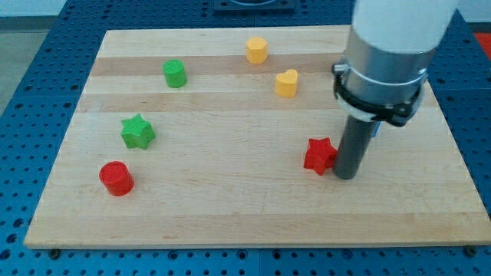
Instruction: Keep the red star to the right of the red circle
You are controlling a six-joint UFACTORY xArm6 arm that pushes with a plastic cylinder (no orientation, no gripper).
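The red star lies at the board's lower right of centre. The red circle sits far to the view's left, near the board's lower left corner. My tip rests on the board right beside the red star, on its right side, touching or nearly touching it. The star is well to the right of the circle.
A green star lies above the red circle. A green circle is at upper left. A yellow block and a yellow heart are at the top middle. A bit of blue shows behind the rod. The wooden board ends near the view's bottom.
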